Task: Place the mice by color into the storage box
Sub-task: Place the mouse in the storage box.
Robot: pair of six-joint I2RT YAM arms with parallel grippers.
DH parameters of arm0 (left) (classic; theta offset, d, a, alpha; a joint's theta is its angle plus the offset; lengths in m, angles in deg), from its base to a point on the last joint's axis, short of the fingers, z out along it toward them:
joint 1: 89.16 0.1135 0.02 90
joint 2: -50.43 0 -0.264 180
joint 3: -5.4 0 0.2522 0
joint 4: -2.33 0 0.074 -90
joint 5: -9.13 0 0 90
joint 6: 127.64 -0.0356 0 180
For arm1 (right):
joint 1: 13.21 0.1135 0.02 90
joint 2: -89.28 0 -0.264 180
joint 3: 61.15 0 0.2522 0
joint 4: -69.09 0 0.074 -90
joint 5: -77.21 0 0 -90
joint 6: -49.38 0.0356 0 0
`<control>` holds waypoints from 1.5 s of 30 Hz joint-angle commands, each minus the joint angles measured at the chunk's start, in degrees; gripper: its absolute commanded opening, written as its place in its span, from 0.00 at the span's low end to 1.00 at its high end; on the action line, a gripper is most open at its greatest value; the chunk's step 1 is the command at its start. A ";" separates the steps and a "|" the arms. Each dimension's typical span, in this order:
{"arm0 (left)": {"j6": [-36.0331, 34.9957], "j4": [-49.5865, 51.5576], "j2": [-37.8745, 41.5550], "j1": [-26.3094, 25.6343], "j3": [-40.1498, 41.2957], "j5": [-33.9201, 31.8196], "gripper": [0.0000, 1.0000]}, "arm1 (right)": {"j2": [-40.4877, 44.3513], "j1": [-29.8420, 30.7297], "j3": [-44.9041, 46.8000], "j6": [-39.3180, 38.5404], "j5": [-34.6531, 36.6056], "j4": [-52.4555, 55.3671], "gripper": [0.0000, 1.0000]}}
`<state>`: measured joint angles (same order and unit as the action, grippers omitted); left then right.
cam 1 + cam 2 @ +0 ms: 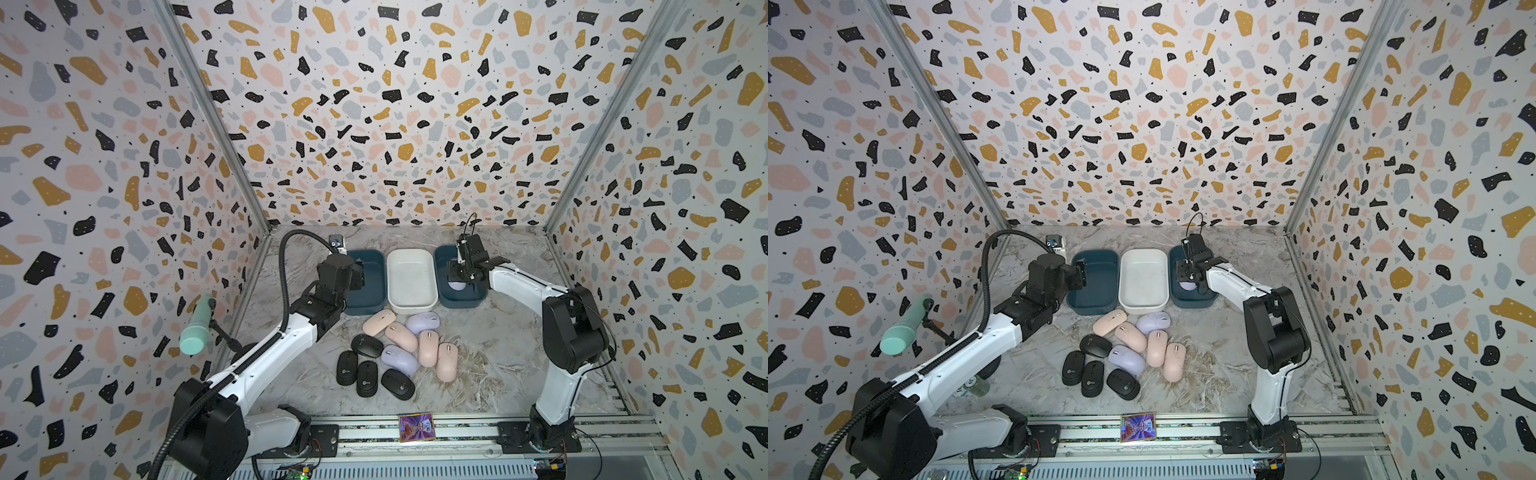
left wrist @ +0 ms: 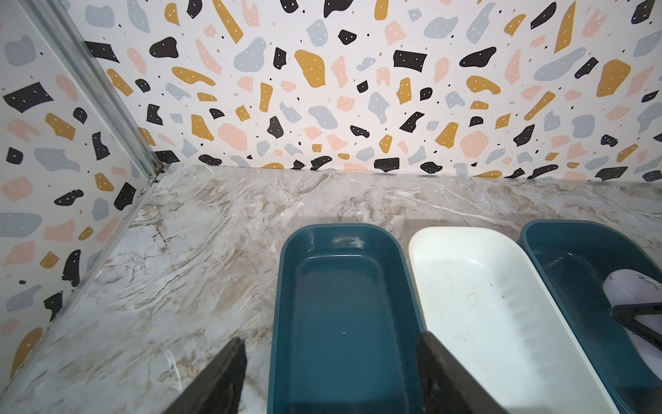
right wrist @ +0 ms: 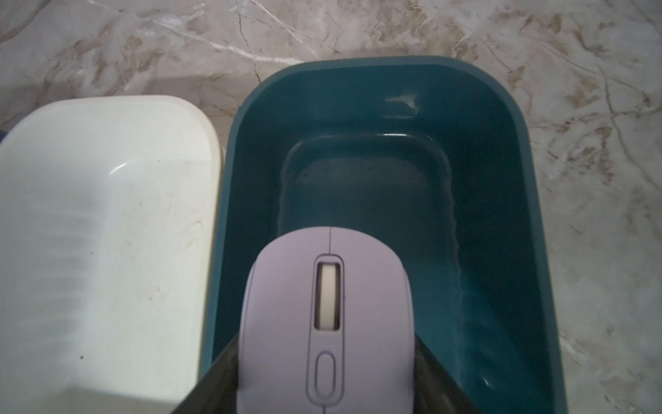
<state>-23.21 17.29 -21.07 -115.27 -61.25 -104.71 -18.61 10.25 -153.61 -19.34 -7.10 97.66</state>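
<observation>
Right wrist view gives me the clearest look. My right fingers [image 3: 435, 376] are clamped on the sides of a lilac mouse [image 3: 372, 322]. It is a smooth matte oval with a pale scroll wheel in a slot, an oval button behind it and a fine seam running to its nose. The mouse sits within the near end of the right teal box [image 3: 501, 251]; I cannot tell whether it touches the box floor. That box is glossy plastic, rectangular with rounded corners. Just beside it is the white box [image 3: 143, 143], the same shape, its inside scuffed and flecked with dark specks.

From the left wrist, my left fingers [image 2: 444, 372] stand wide apart with nothing between them, over the near end of the left teal box [image 2: 344, 247].

In both top views the three boxes stand in a row at the far side of the marble-patterned desk [image 1: 498, 353], white in the middle. Near of them the other mice lie in a loose cluster:
- Four pink mice [image 1: 428, 348] lie centre and right.
- A lilac pair [image 1: 400, 360] lies among them.
- Four black mice [image 1: 367, 378] lie left and near.

Each black one carries a small pale mark, too small to read. On the near rail lies a bright picture card [image 1: 417, 427], its print too blurred to read. A mint ribbed cylinder [image 1: 198, 326] hangs by the left terrazzo-print wall.
</observation>
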 commanded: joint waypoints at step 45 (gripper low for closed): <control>-0.99 -4.44 -0.21 -0.27 -1.35 -0.68 0.74 | -14.75 -1.50 -13.27 -2.23 -3.74 -0.66 0.57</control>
<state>-23.56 14.66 -22.52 -115.27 -63.15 -105.30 -33.56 8.92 -163.92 -21.07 -10.57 96.33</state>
